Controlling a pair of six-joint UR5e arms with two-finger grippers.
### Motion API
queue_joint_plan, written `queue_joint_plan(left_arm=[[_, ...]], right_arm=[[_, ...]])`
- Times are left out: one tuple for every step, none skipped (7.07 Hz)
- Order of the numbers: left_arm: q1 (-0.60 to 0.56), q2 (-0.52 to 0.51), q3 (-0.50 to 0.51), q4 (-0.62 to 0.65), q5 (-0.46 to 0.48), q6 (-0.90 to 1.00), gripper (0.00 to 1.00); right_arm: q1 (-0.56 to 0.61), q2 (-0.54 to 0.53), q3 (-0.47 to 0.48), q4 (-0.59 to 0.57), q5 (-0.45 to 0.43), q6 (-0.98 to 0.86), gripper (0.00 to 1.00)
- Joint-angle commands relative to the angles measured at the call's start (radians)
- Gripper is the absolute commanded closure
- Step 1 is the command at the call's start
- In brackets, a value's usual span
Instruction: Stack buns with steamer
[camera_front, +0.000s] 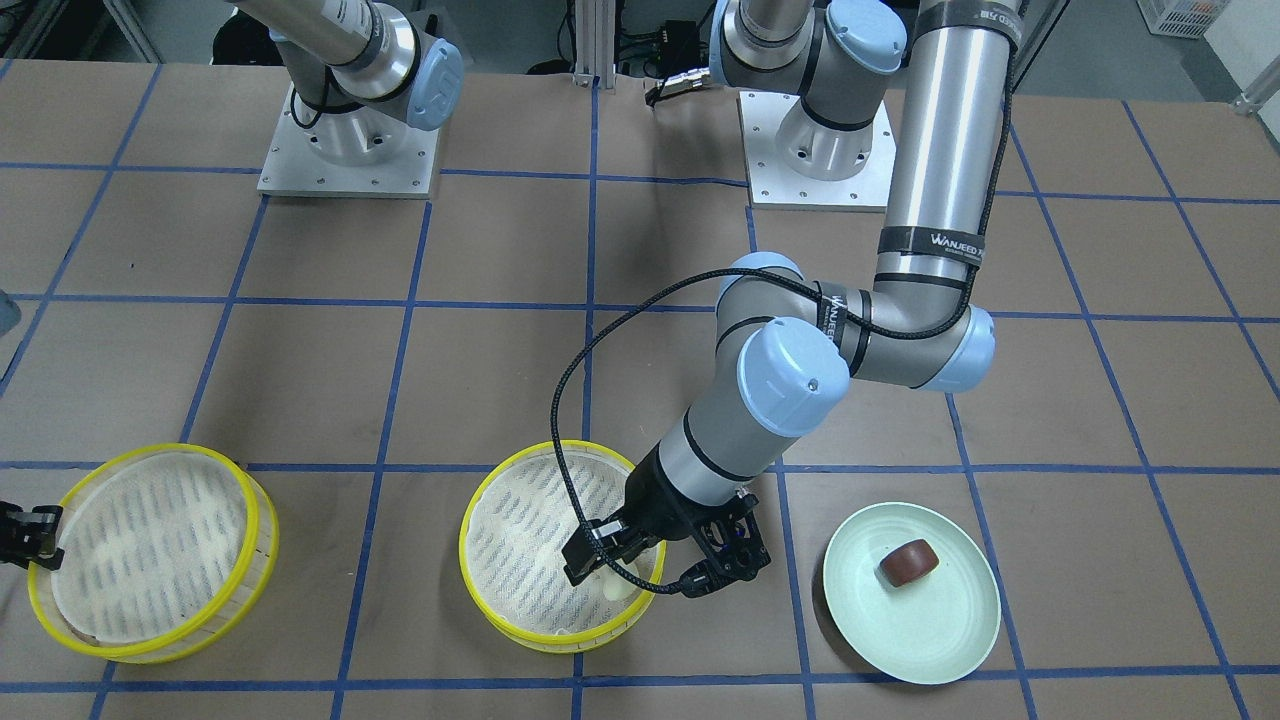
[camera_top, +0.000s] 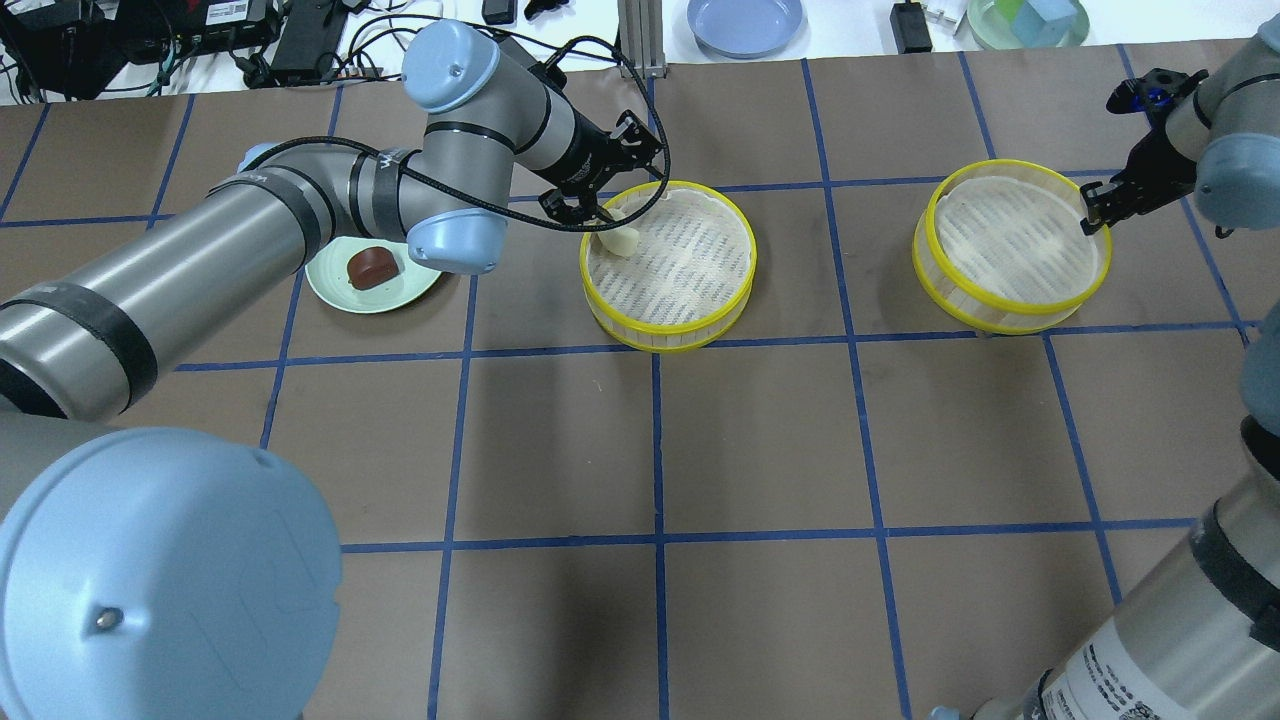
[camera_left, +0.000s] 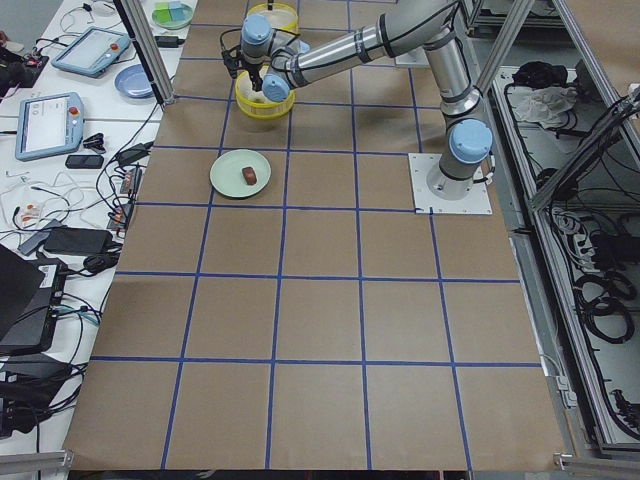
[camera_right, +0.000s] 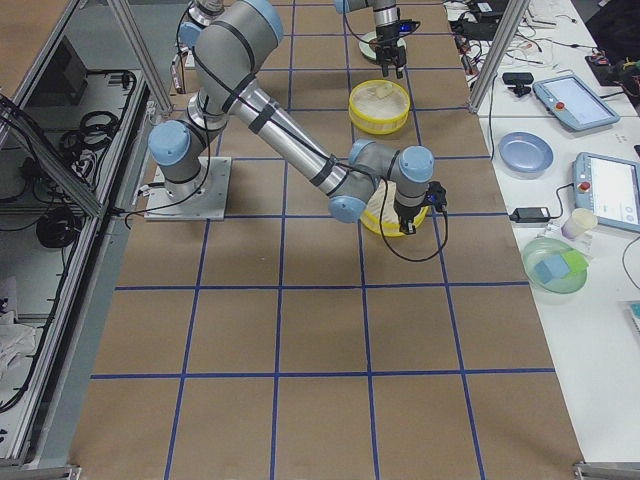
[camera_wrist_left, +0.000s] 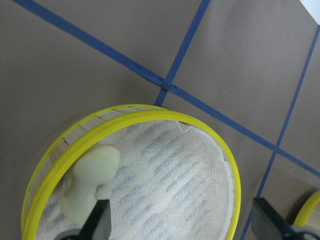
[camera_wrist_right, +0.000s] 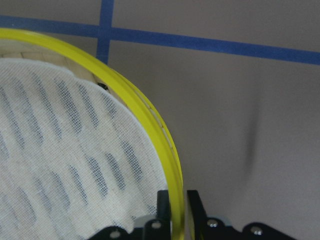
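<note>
Left arm (camera_top: 250, 230) over bun (camera_top: 620, 240), jaws apart; right arm (camera_top: 1222, 172) pinching basket (camera_top: 990, 316).

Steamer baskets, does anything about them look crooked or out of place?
The right gripper pinches the rim of the right-hand basket, which may be tipped slightly; hard to be sure. In the middle basket, the cream bun lies against the rim, off centre, and looks misshapen.

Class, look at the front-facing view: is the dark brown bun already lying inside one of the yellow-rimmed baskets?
No, the brown bun lies on the green plate, apart from the middle basket.
</note>
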Motion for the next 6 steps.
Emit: queue_joint_plan(left_arm=[[0.007,0.05,0.017,-0.089,0.007,0.095,0.0],[0.024,0.07,0.033,-0.127,0.055,0.132,0.0],[0.059,0.09,0.049,-0.19,0.118,0.225,0.0],[0.124,0.11,0.05,-0.224,0.173,0.352,0.0],[0.204,0.125,0.048,-0.292,0.235,0.424,0.0],[0.276,0.133,0.03,-0.313,0.325,0.554,0.0]], right_arm=[[0.009,-0.039,0.0,0.026,-0.015,0.028,0.96],[0.018,-0.094,-0.002,0.046,-0.014,0.09,0.96],[0.061,-0.139,-0.002,0.078,-0.021,0.152,0.96],[0.122,-0.189,-0.002,0.114,-0.059,0.242,0.96],[0.194,-0.228,-0.002,0.162,-0.088,0.357,0.96],[0.29,-0.263,-0.002,0.17,-0.127,0.47,0.96]])
